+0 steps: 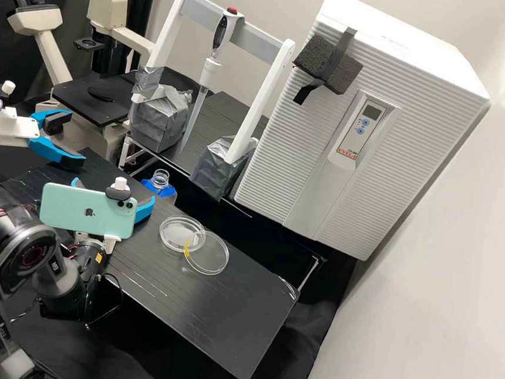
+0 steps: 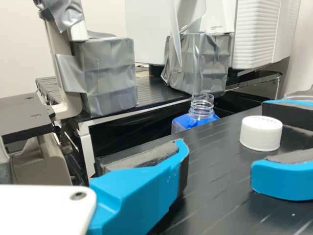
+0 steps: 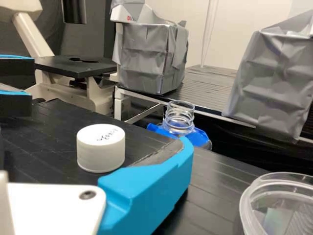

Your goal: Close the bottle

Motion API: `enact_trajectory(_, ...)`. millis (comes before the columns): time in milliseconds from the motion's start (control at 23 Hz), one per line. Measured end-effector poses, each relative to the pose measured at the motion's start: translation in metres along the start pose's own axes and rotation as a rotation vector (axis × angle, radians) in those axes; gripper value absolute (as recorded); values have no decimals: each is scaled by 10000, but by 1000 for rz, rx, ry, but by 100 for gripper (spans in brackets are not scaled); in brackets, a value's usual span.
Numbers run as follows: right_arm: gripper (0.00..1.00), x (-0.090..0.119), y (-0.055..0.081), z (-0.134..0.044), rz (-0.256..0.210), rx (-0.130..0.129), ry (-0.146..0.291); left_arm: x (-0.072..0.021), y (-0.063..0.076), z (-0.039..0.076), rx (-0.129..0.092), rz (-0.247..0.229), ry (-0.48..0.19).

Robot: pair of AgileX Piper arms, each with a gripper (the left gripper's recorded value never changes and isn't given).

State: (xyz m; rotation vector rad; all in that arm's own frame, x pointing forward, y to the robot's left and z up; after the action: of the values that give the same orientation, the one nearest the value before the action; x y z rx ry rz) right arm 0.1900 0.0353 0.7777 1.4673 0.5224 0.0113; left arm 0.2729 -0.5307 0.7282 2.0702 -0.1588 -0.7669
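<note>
The bottle (image 1: 160,181) is blue with a clear, uncapped neck and stands upright just off the far edge of the black platform (image 1: 207,303); it is also in the wrist views (image 2: 200,110) (image 3: 179,120). Its white cap (image 2: 260,133) (image 3: 100,148) lies loose on the platform, a little short of the bottle. My left gripper (image 1: 74,138) (image 2: 217,164) hovers open over the platform's left end, the cap ahead of it. My right gripper (image 1: 111,195) sits open under a mint phone, with one blue finger (image 3: 146,181) beside the cap. Nothing is held.
Two clear petri dishes (image 1: 182,232) (image 1: 207,253) lie right of the right gripper. Behind the bottle stand a pipette rack's tape-wrapped feet (image 1: 158,116) (image 1: 219,166), a microscope (image 1: 90,93) at the far left and a big white machine (image 1: 358,122) on the right.
</note>
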Motion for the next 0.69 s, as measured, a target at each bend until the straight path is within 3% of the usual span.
enact_trajectory(695, 0, -25, 43, 56, 21, 0, -28, 0, -3, -1, 0, -3, 1)
